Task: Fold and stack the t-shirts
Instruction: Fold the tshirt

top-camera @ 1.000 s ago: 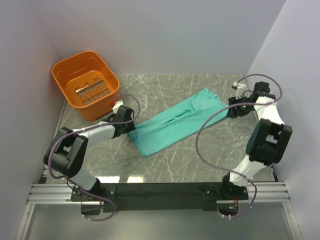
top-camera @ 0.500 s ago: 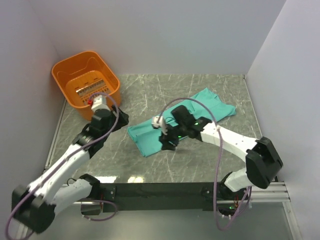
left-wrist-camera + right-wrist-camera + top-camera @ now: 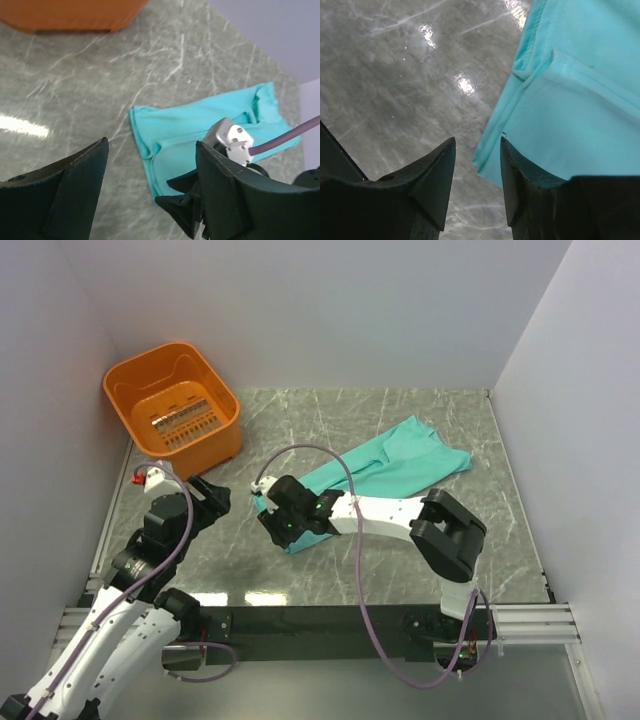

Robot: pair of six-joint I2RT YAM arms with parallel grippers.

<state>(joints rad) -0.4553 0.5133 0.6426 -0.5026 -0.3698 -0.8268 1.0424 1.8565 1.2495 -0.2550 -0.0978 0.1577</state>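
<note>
At the near left of the grey marbled table (image 3: 340, 575), the left gripper (image 3: 212, 498) is being held above bare stone, its fingers (image 3: 75, 190) being kept wide apart with nothing between them. Just beyond it, the right arm is being stretched across the table toward the left. The right gripper (image 3: 477, 142) is being held low over the near-left end of the teal t-shirt (image 3: 400, 462). Its fingers (image 3: 432, 185) are being kept a narrow gap apart, and the cloth's hemmed corner is being seen through that gap (whether the tips are touching the cloth cannot be told). The t-shirt is being shown lying flat, partly folded into a long band, running diagonally from mid-table toward the far right. The orange basket (image 3: 200, 452) is being seen standing at the far left corner, well apart from the shirt.
</note>
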